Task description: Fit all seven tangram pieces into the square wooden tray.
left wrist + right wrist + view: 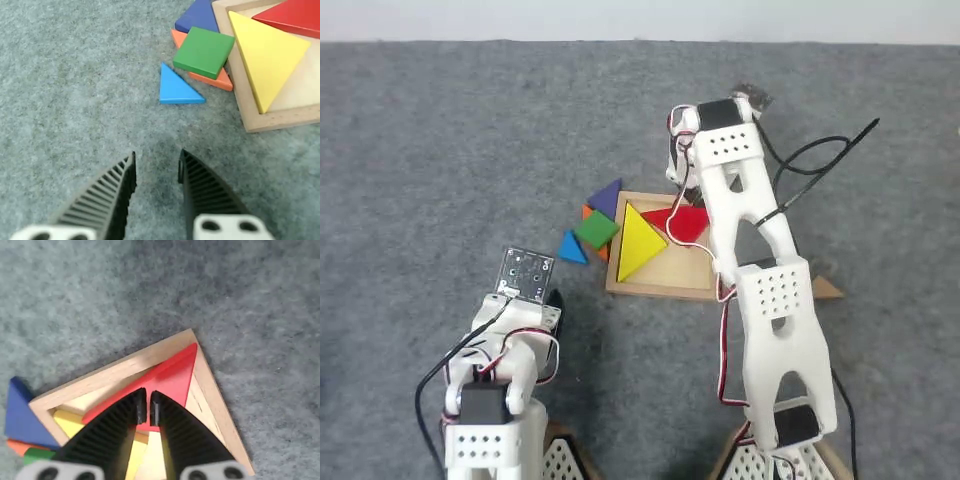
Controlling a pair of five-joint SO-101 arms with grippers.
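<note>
from the high view, we find the red triangle [680, 222] and yellow triangle [640, 242] lying in the wooden tray [660, 290]. the green square [595, 230] and blue triangle [572, 248] wait on the tabletop [440, 150] just beside its rim. in the left wrist view, the left pincer [157, 161] hangs open and empty, apart from the blue triangle. in the right wrist view, the right pincer [148, 404] sits all but closed, gripping nothing, over the red triangle. we judge it should nudge that piece flush into the corner, gently, sparing the yellow.
</note>
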